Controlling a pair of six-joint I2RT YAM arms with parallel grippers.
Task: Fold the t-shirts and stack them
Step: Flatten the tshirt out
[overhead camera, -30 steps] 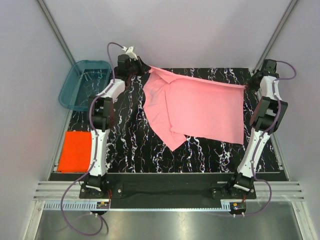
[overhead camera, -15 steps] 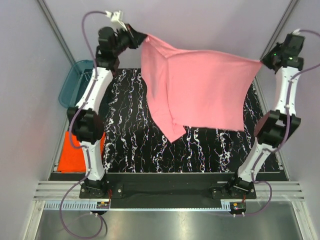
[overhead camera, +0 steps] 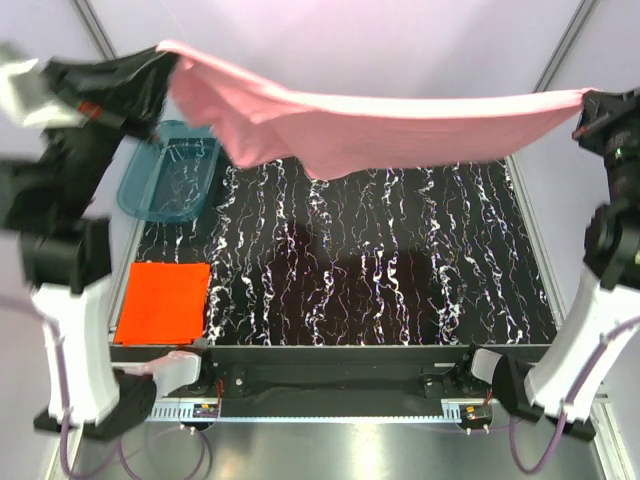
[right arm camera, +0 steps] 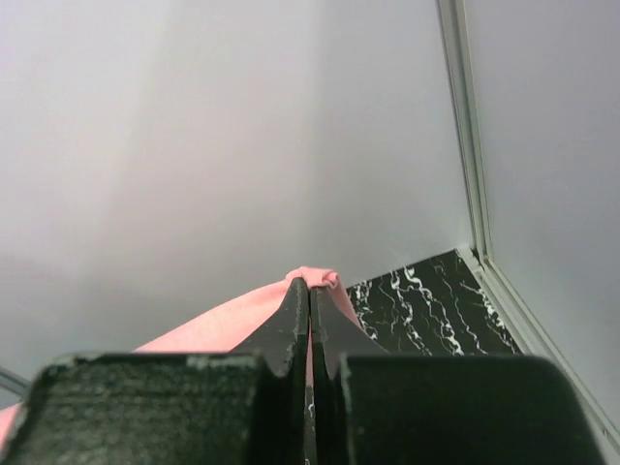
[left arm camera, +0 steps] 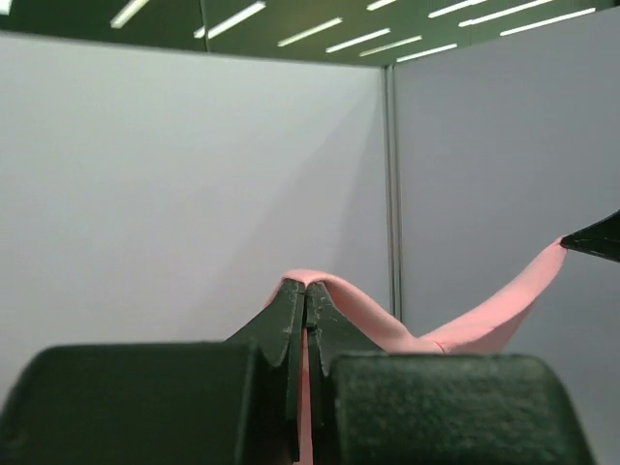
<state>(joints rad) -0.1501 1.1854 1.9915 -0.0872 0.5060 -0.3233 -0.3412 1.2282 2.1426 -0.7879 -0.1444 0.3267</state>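
The light pink t-shirt [overhead camera: 370,125] hangs stretched in the air across the top of the view, high above the black marbled table [overhead camera: 380,270]. My left gripper [overhead camera: 165,62] is shut on its left corner, and pink cloth [left arm camera: 368,315] shows between and past the jaws in the left wrist view. My right gripper [overhead camera: 590,103] is shut on the right corner, with pink cloth [right arm camera: 223,325] pinched at the tips. The orange-red t-shirt [overhead camera: 163,302] lies folded flat at the table's near left.
A teal see-through tub [overhead camera: 172,172] stands at the far left, partly behind the raised left arm. Grey booth walls and metal posts [overhead camera: 555,55] close in the back and sides. Both arms stand tall at the table's left and right edges.
Both arms have risen steeply, lifting the pink t-shirt off the table and pulling it taut between them. The orange-red t-shirt has not moved.
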